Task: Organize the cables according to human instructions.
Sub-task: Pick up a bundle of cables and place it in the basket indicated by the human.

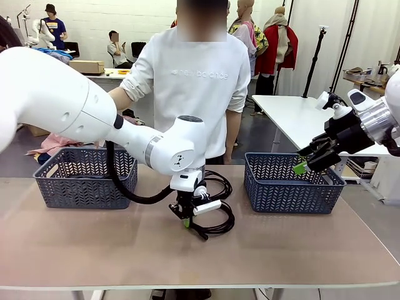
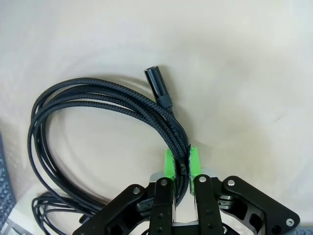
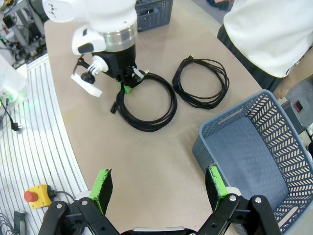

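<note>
Front view: L arm is reaching over the table (image 1: 75,250) mid. The left gripper (image 1: 185,220) is pointing down, sitting on the near edge of the front coil (image 1: 219,222) of black cable. The rear coil (image 1: 220,181) is lying just behind it on the tabletop, toward the person (image 1: 194,87), who is standing at the far side. The left basket (image 1: 84,181) and right basket (image 1: 290,187) are sitting at either side, both cables outside them. The right gripper (image 1: 312,161) is hanging high on the right basket's near side.

L wrist view: the left gripper (image 2: 182,164) is clamping shut on the front coil (image 2: 98,98), strands squeezed between the green pads (image 2: 169,162). The coil is lying flat on the table, and its plug (image 2: 157,85) is sticking out past the bundle. More black cord is showing at the bottom-left corner; can't tell which coil.

R wrist view: the right gripper (image 3: 159,186) is standing wide open, with nothing between its fingers, over the table beside the right basket (image 3: 254,147). The left gripper (image 3: 128,85) is gripping the front coil (image 3: 146,105). The rear coil (image 3: 201,82) is lying just beside it, the two touching, nearer the person (image 3: 274,34).
</note>
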Action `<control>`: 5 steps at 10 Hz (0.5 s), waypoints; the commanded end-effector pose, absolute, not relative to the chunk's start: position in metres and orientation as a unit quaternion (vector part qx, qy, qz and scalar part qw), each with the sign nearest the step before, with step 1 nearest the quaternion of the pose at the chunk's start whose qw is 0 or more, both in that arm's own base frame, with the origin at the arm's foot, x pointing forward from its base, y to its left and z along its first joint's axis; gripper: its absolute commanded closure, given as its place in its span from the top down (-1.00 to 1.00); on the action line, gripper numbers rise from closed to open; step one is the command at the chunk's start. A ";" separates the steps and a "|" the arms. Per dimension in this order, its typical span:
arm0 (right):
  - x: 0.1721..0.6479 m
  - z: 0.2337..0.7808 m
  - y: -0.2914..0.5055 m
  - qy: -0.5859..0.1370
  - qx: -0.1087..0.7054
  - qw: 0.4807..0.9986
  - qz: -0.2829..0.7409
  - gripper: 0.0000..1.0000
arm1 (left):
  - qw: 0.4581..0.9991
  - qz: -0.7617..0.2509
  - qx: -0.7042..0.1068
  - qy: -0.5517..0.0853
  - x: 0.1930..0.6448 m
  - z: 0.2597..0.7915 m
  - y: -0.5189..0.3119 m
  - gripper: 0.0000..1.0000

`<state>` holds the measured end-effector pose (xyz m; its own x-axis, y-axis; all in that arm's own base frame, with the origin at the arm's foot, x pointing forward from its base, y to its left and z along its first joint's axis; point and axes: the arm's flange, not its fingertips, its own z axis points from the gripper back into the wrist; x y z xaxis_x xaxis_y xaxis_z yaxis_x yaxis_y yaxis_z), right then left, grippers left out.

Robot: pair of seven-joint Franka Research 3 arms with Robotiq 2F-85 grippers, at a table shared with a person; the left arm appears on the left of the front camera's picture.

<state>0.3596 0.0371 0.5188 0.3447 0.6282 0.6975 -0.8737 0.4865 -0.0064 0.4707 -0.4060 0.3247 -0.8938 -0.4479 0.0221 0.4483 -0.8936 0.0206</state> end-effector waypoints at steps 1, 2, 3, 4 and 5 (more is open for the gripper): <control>0.362 0.518 0.037 -0.337 0.199 0.787 0.476 1.00 | 0.192 -0.980 -0.038 -0.025 0.442 0.354 -0.383 -1.00; 0.362 0.518 0.037 -0.337 0.199 0.787 0.476 1.00 | 0.195 -0.980 -0.036 -0.031 0.434 0.368 -0.376 -1.00; 0.362 0.518 0.037 -0.337 0.199 0.787 0.476 1.00 | 0.209 -0.977 -0.019 -0.028 0.429 0.382 -0.368 -1.00; 0.362 0.518 0.037 -0.337 0.199 0.787 0.476 1.00 | 0.230 -0.973 -0.001 -0.027 0.428 0.399 -0.356 -1.00; 0.362 0.518 0.037 -0.337 0.199 0.787 0.476 1.00 | 0.247 -0.968 0.010 -0.030 0.430 0.417 -0.343 -1.00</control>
<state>0.3597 0.0370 0.5188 0.3450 0.6280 0.6975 -0.8735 0.4868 -0.0062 0.4351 -0.3662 0.4052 -0.8916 -0.4527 0.0130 0.4526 -0.8899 0.0558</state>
